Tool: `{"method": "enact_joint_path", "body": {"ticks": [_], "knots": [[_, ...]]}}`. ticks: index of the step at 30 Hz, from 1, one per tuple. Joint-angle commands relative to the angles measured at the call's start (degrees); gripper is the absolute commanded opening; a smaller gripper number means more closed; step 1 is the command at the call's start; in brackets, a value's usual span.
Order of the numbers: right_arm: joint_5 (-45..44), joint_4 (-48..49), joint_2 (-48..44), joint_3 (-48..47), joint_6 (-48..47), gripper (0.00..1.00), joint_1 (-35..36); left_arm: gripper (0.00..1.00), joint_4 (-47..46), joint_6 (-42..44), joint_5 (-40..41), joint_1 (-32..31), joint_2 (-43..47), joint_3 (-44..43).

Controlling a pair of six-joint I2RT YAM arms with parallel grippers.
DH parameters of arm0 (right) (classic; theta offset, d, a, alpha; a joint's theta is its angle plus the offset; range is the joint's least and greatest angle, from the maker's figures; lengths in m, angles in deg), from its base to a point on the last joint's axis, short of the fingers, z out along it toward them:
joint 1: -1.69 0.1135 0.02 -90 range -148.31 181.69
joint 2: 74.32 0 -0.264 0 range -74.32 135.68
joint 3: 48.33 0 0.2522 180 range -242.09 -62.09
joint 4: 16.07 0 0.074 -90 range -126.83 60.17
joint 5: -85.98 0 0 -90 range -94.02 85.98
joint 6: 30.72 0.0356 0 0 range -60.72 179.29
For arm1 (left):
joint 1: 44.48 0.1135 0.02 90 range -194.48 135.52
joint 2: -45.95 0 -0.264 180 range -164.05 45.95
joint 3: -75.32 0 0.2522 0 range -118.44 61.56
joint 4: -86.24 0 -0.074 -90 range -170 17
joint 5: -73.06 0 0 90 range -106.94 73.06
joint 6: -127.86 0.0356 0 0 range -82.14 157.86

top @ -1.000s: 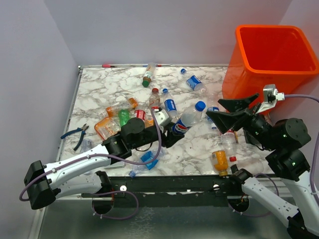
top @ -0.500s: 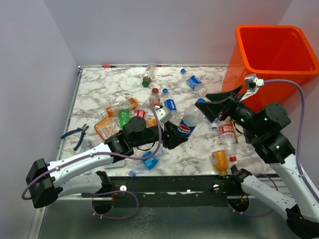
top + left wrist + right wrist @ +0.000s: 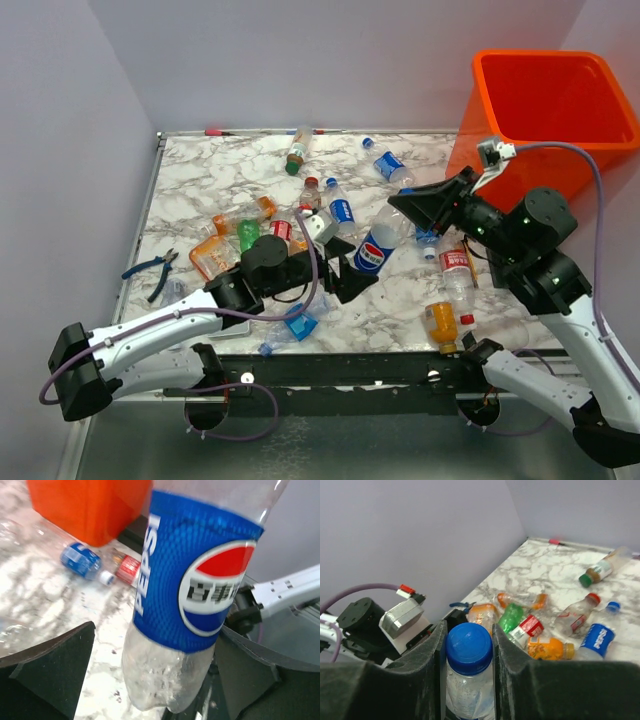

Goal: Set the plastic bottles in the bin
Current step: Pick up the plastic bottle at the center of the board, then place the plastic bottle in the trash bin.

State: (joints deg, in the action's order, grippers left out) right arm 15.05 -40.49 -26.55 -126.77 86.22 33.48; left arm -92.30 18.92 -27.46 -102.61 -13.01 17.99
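Note:
A clear Pepsi bottle [image 3: 378,245] with a blue label and blue cap [image 3: 469,647] hangs tilted between the two arms. My right gripper [image 3: 408,207] is shut on its neck just below the cap, one finger [image 3: 427,662] on each side. My left gripper [image 3: 340,272] stands open around the bottle's lower end [image 3: 170,675], its fingers [image 3: 50,665] apart from it. The orange bin [image 3: 480,170] stands at the back right, behind the right arm. Other plastic bottles lie in a cluster [image 3: 250,235] left of centre, and several more are scattered [image 3: 392,167] over the marble table.
Blue-handled pliers [image 3: 152,268] lie at the table's left edge. An orange bottle [image 3: 440,322] and a red-labelled clear one [image 3: 457,270] lie near the front right, under the right arm. A brown bottle with a green cap [image 3: 297,155] lies at the back.
The right gripper swung left from beside the bin and shut on the Pepsi bottle's neck. The left gripper, which held the bottle, opened and let go.

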Motion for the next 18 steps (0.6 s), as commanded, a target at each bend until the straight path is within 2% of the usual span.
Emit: {"method": "enact_joint_path", "body": {"ticks": [1,4,8,11,14,18], "knots": [[-7.58,-8.62,0.83,-10.35,-5.84,0.00,0.19,0.99,0.37,4.88,11.41,0.11,5.85,1.03],[-19.51,-13.25,2.65,-18.72,-11.65,0.00,0.20,0.99,2.83,10.38,19.08,0.08,10.62,2.14],[-37.79,-5.49,3.10,-22.32,-18.46,0.00,0.14,0.99,3.54,15.60,28.49,0.10,17.37,5.64],[-48.78,8.65,3.62,-21.01,-25.50,0.00,0.20,0.99,1.06,16.37,34.30,0.12,21.58,9.32],[-56.70,25.86,6.17,-19.84,-36.03,0.00,0.20,0.99,-1.37,16.73,36.24,0.08,24.67,12.22],[-66.36,48.84,15.50,-21.70,-57.24,0.00,0.07,0.99,-1.77,16.83,38.48,0.12,26.32,13.84]]}}
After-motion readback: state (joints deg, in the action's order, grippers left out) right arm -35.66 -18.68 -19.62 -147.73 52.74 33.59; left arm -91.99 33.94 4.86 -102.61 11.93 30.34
